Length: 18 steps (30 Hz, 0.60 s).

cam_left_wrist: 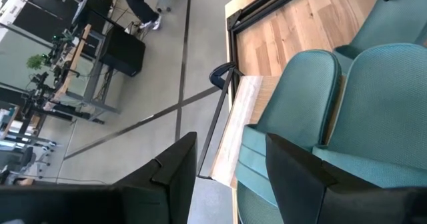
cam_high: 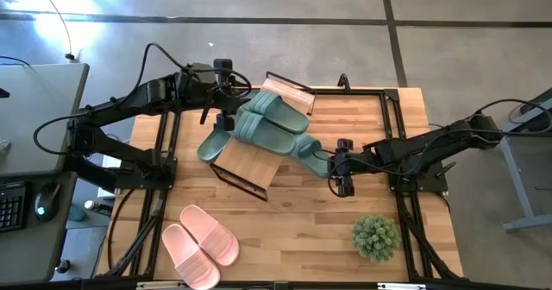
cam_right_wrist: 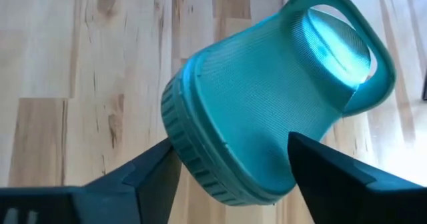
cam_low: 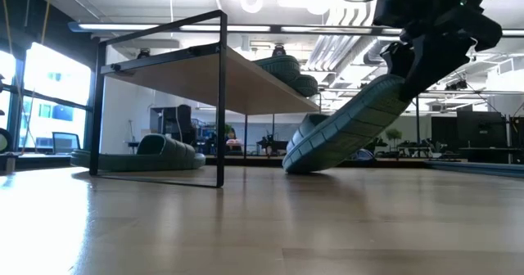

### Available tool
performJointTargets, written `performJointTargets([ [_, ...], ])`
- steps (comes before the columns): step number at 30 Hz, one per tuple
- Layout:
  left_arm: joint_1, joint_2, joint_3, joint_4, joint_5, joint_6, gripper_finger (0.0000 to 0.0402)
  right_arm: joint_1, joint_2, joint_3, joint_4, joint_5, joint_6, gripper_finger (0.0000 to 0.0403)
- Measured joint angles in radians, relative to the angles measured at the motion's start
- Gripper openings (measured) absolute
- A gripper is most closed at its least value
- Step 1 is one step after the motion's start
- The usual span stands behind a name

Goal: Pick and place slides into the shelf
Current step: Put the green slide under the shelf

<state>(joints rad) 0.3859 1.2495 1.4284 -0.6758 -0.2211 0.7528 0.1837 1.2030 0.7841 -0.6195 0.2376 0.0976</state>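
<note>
The shelf [cam_high: 247, 162] [cam_low: 188, 69] stands mid-table. Two green slides [cam_high: 269, 122] [cam_low: 288, 69] lie on its plank top. A third green slide [cam_high: 211, 145] [cam_low: 139, 154] rests flat on the table at the shelf's left. My right gripper [cam_high: 341, 174] [cam_right_wrist: 230, 151], right of the shelf, is shut on a fourth green slide [cam_high: 307, 148] [cam_low: 348, 126]. My left gripper [cam_high: 226, 116] [cam_left_wrist: 230, 151] hovers open above the far left end of the shelf, beside the slides on top; nothing lies between its fingers. My right gripper pinches the green slide's heel end [cam_right_wrist: 200, 159] between its two fingers, one on each side of the sole. The fingers slant down from the table's right. The slide is tilted: its heel is raised in the hold and its strap end [cam_low: 301, 156] rests on the table.
A pair of pink slides [cam_high: 200, 244] lies near the table's front left. A small green potted plant [cam_high: 375, 236] stands at the front right. Bare tabletop lies between them and in front of the shelf.
</note>
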Motion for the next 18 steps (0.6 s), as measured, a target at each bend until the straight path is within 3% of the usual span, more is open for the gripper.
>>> performJointTargets([
  [4,0.0,0.0,0.0,-0.001,0.0,-0.002,0.016,0.0,0.0,0.0,0.0,0.0,0.0,0.0275],
  [8,0.0,0.0,0.0,-0.004,0.0,-0.002,0.016,0.0,0.0,0.001,-0.01,-0.065,0.019,0.0276],
  [18,0.0,0.0,0.0,-0.012,0.004,-0.002,0.016,0.0,0.0,0.103,-0.199,-0.133,0.135,0.0276],
])
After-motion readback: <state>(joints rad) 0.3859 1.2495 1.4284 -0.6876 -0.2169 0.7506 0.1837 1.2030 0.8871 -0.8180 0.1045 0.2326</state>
